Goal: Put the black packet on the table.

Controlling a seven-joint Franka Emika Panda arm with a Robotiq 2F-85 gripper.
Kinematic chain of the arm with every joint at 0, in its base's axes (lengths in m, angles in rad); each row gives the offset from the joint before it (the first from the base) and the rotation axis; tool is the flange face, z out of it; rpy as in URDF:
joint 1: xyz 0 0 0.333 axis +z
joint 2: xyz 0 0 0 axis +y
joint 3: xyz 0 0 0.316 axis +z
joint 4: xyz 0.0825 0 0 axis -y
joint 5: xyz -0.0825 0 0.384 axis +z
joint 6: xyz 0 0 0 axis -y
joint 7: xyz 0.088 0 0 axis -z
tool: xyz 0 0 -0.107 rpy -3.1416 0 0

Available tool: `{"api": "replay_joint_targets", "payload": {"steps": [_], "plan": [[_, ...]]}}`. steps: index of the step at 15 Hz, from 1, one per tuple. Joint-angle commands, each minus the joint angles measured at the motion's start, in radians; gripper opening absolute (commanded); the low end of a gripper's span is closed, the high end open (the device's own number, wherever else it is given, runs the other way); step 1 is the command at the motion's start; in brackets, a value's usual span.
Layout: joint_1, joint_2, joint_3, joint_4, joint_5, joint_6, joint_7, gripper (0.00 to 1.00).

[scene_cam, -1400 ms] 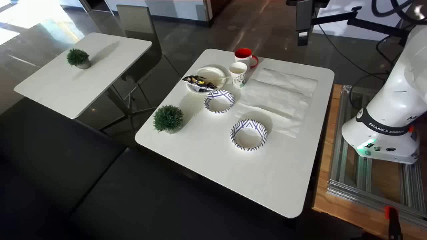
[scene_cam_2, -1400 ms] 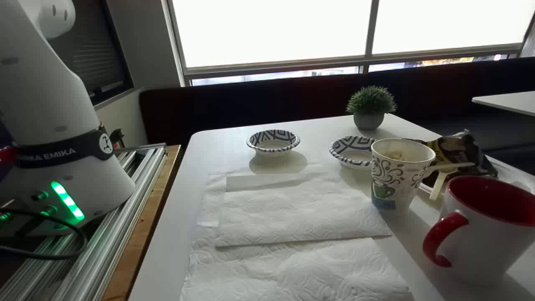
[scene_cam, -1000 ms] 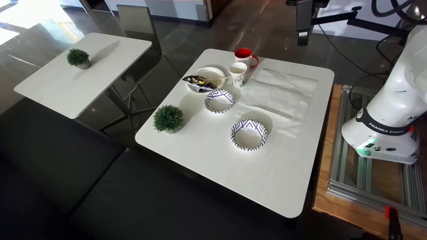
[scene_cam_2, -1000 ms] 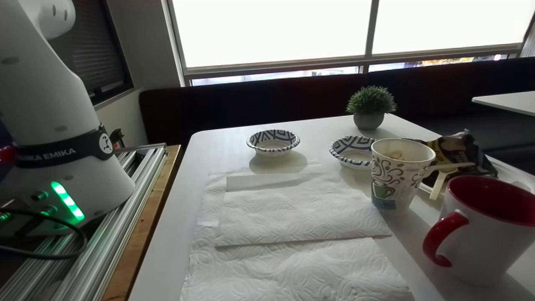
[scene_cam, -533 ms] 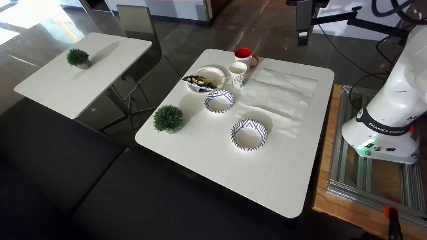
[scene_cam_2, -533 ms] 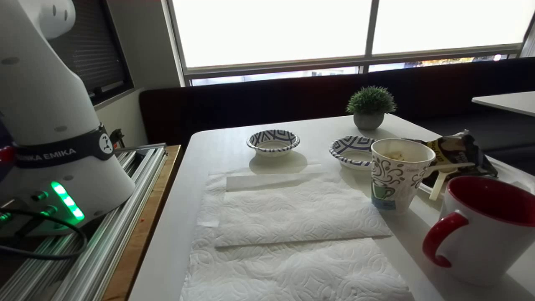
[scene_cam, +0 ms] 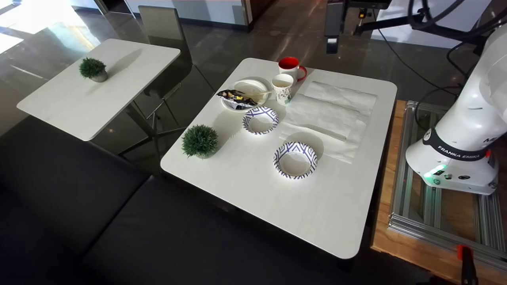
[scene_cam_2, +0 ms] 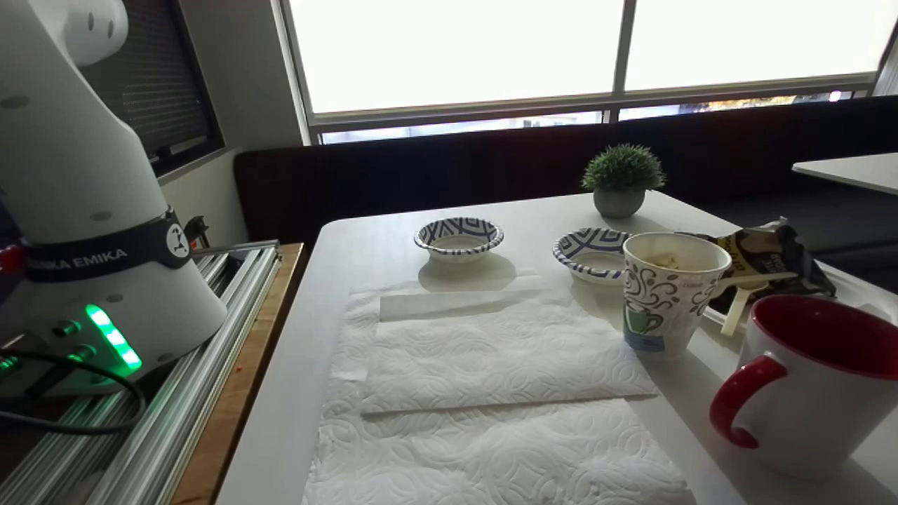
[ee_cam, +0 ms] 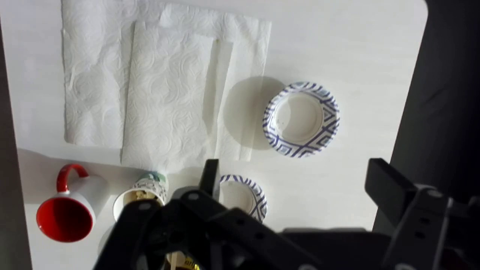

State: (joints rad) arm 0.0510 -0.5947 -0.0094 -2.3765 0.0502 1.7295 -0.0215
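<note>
The black packet (scene_cam: 236, 97) with yellow markings lies on a white plate (scene_cam: 264, 88) at the table's far side, one end reaching past the rim. It also shows behind a paper cup in an exterior view (scene_cam_2: 765, 256). In the wrist view only a yellow-lettered bit of the packet (ee_cam: 191, 264) shows; my gripper hides the rest. The white table (scene_cam: 237, 186) fills most of the wrist view (ee_cam: 330, 195). My gripper (ee_cam: 294, 168) is open and empty, high above the table, with its jaws wide apart.
A light utensil (scene_cam: 259, 93) lies over the plate. The paper cup (scene_cam: 283, 91) and a red-white mug (scene_cam: 289, 68) stand beside it. Two patterned bowls (scene_cam: 260, 120) (scene_cam: 295, 162), paper towels (scene_cam: 324, 116) and a potted plant (scene_cam: 200, 141) are on the table. A second table (scene_cam: 119, 83) stands beyond.
The dark gripper parts at the top of an exterior view have shifted left, towards the table. The packet and the other things on the table have not moved.
</note>
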Motion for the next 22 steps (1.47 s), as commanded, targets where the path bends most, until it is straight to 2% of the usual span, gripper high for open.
{"api": "replay_joint_targets", "payload": {"steps": [1,5,10,15,22], "plan": [[-0.020,0.205,-0.016,0.081,-0.014,0.178,-0.051,1.00],[-0.025,0.438,-0.040,0.183,0.017,0.367,-0.103,1.00],[-0.054,0.673,-0.059,0.316,0.064,0.532,-0.176,1.00],[-0.126,0.845,-0.046,0.429,0.153,0.625,-0.254,1.00],[-0.175,1.019,-0.007,0.496,0.185,0.701,-0.229,1.00]]}}
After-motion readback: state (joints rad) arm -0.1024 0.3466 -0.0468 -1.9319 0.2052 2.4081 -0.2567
